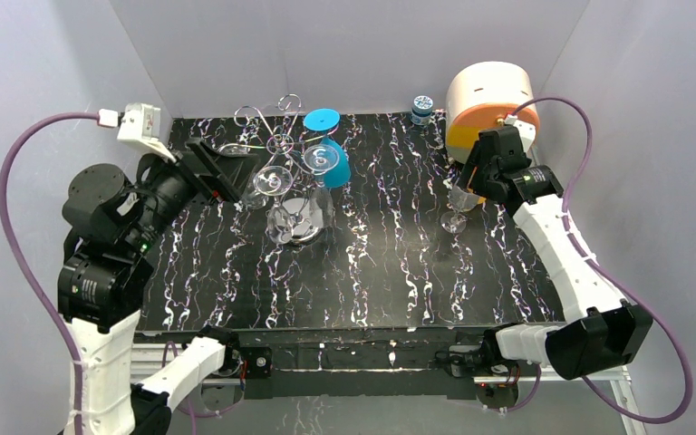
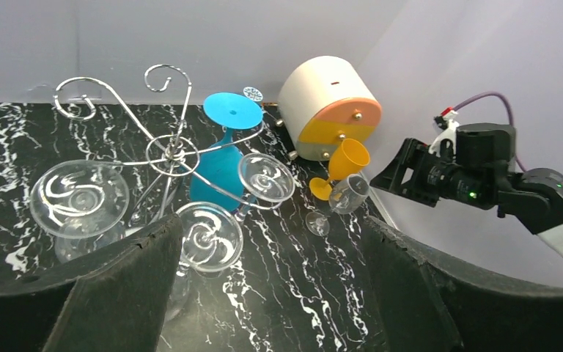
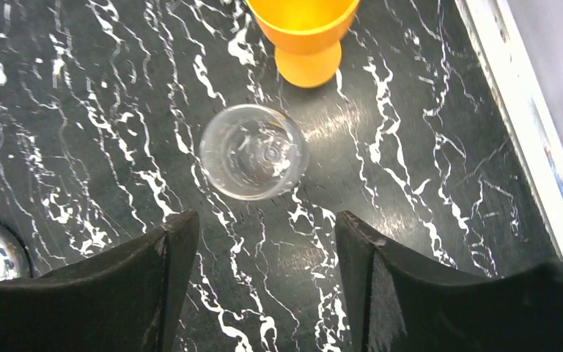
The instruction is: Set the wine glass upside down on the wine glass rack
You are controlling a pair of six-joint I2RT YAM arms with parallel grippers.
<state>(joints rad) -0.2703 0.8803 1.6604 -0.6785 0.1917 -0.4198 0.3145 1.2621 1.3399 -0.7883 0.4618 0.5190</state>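
Wine glass: the clear wine glass [image 3: 253, 150] stands on its foot in the upper middle of the right wrist view. In the overhead view it sits right of centre.
Long axis: vertical, bowl up, so it will need turning over before it can hang.
Right jaws: the right gripper [image 3: 264, 220] is spread wide and empty. The glass lies just beyond the fingertips, a little left of the gap's midline, and is not yet between them.
Left jaws: the left gripper [image 2: 270, 224] is also spread wide and grips nothing. It faces the rack.
Nearer arm: the right, by far.
Rack: the wine glass rack [image 2: 168, 150] is in the upper left-centre of the overhead view. Three clear glasses [image 2: 81, 198] and a blue glass [image 2: 223, 154] hang on it foot-up. The two top scrolls look free, though the wire is too thin to be sure.
Neighbours: an orange goblet [image 3: 304, 37] stands just beside the wine glass, apart from it, and a white and orange drum [image 2: 330, 103] stands behind.
Surface: a black marbled table [image 3: 81, 110], flat and probably slick.
Room: pale walls [image 1: 353, 45] close in at the back and both sides, and the table edge runs down the right of the right wrist view.
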